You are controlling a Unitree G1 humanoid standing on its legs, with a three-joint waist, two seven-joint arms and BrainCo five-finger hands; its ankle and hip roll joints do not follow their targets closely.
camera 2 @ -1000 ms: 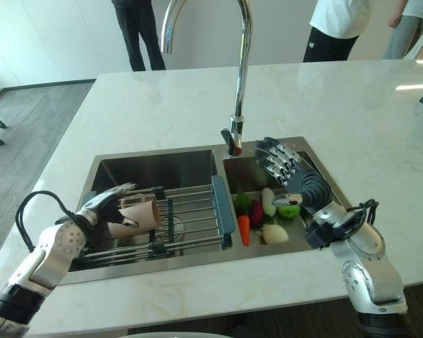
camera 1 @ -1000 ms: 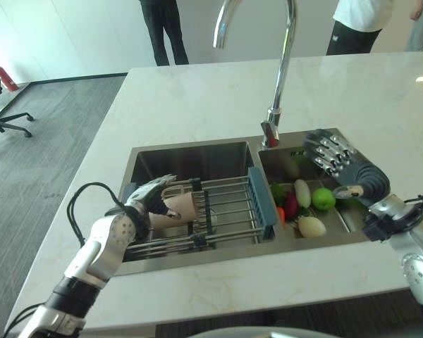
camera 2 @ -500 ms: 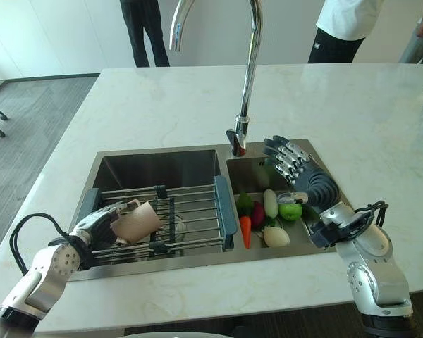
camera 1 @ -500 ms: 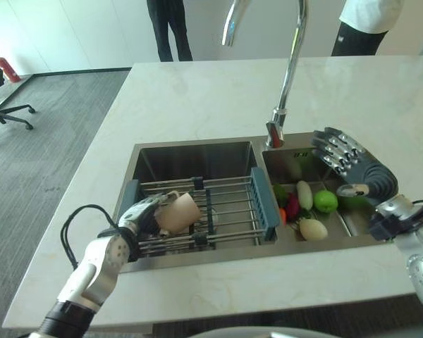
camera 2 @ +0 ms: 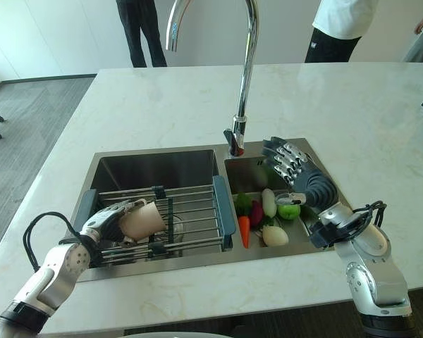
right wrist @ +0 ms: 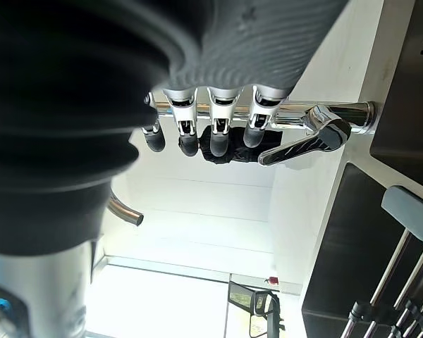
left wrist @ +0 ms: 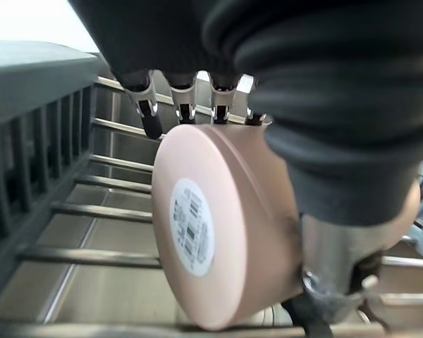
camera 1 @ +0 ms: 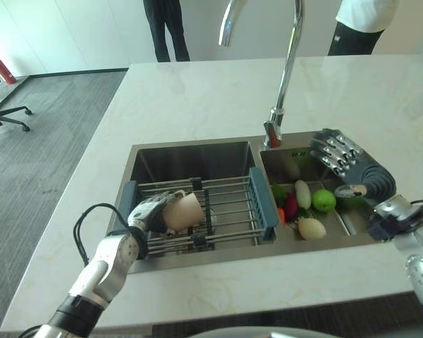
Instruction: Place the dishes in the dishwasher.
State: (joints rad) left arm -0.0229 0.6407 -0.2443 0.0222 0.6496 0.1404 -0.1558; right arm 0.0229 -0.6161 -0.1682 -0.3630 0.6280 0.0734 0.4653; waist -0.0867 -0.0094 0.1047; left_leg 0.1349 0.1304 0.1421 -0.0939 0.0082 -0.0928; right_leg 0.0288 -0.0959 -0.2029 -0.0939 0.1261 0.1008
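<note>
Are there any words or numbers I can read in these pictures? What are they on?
Round white sticker on the bottom of the pink cup, which lies on the rack by the open left hand: it has a barcode and tiny print, too small to read.
Dark slots in the sink's back wall by the faucet: no print.
No other text can be read.

- You can't see the two people's heads; the frame's top edge cuts them.
- The left hand [camera 1: 149,213] covers part of the pink cup [camera 1: 182,211].
- The office chair [camera 1: 0,113] is cropped at the edge.
</note>
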